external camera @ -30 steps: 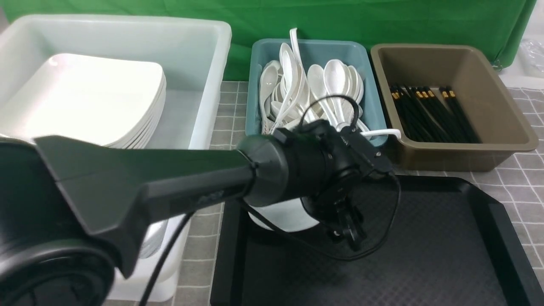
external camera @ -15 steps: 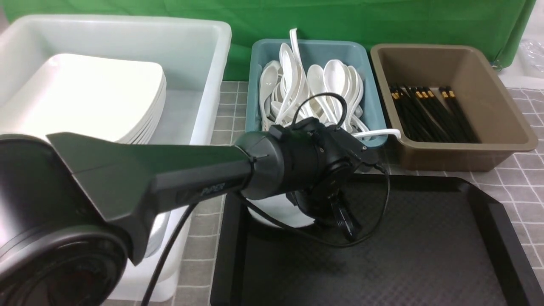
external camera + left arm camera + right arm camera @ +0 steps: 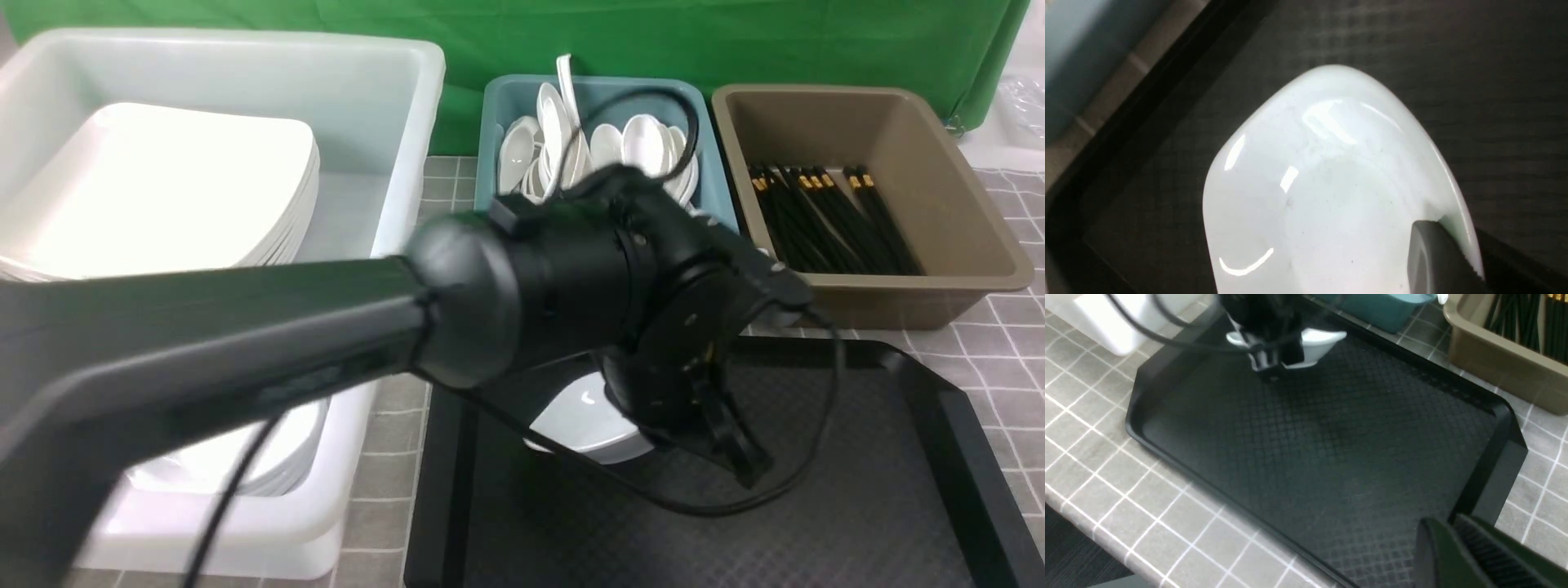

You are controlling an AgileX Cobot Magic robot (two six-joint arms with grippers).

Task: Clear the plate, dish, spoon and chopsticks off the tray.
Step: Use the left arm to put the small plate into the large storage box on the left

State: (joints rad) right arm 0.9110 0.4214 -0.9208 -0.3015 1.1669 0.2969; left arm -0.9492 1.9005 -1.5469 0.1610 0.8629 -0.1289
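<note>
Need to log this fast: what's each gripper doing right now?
Left gripper: closed on the dish at its rim.
Right gripper: closed, holding nothing.

The dish [image 3: 584, 420] is at the far-left corner of the tray [image 3: 857, 490], touching the left end effector [image 3: 731, 445] on its left side. Behind the end effector stands the spoon bin [image 3: 608, 94]. Behind-right is the chopstick bin [image 3: 939, 204]. Far left is the tub [image 3: 408, 163], holding stacked plates [image 3: 163, 188].
</note>
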